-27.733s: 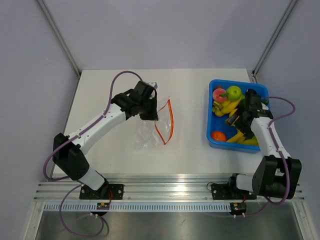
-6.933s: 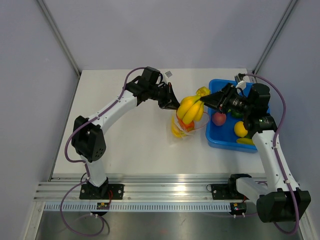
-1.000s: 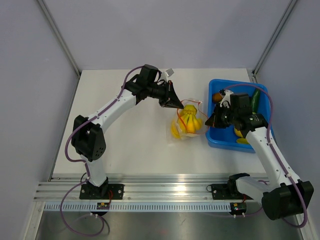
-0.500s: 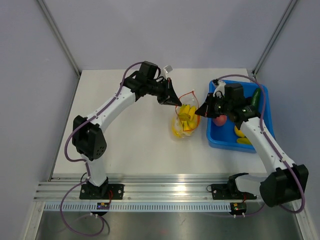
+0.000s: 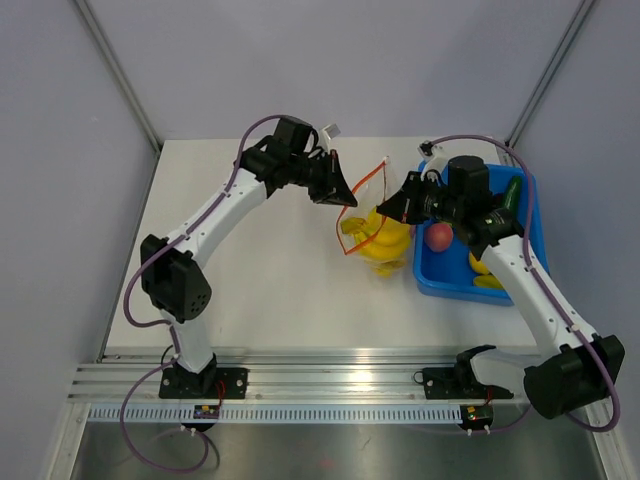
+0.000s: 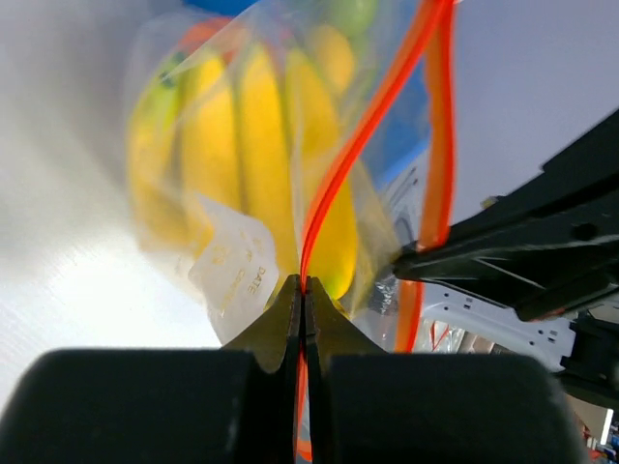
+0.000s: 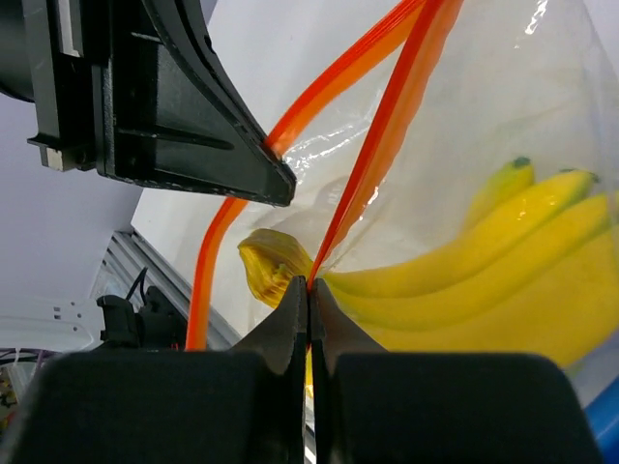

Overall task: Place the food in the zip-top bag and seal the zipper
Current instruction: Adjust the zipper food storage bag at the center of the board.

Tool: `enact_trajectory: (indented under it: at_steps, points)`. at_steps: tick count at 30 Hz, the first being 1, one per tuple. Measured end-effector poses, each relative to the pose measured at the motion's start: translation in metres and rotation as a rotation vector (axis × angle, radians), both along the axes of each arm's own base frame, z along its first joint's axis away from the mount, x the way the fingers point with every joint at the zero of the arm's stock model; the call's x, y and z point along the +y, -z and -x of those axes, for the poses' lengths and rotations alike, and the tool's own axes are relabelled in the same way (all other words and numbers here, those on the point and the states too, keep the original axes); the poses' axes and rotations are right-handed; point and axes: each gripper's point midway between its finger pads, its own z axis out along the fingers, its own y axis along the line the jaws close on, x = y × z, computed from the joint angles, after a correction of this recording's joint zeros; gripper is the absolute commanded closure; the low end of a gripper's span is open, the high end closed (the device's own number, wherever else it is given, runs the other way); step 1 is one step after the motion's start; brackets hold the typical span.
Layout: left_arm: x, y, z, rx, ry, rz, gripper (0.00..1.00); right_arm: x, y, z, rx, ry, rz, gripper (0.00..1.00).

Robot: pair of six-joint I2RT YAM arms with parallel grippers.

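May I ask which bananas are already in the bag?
The bunch outside the blue bin, behind clear plastic; the other bananas lie inside that bin.

White tbl [image 5: 260, 285]: blue bin [image 5: 440, 288] on R side; zip-top bag [image 5: 385, 248] beside it, contact unclear.

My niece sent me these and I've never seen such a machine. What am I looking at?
Two robot arms, the white left arm and white right arm, are bolted at the near edge of a white table. The wide picture comes from a camera fixed above; the two close-ups come from cameras on the wrists. Each arm ends in a two-finger claw. The left claw and right claw are each shut on the orange-red zipper strip of a clear plastic zip-top bag, holding its mouth open. Yellow toy bananas are inside. Beside it stands a blue plastic bin holding a pink-red toy peach.
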Motion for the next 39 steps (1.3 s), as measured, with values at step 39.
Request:
enact_trajectory:
  at_steps: [39]
  points:
    - [0.032,-0.033,0.01,-0.15,-0.064,-0.068,1.0,0.029,-0.009,0.002,-0.038,-0.009,0.038,1.0]
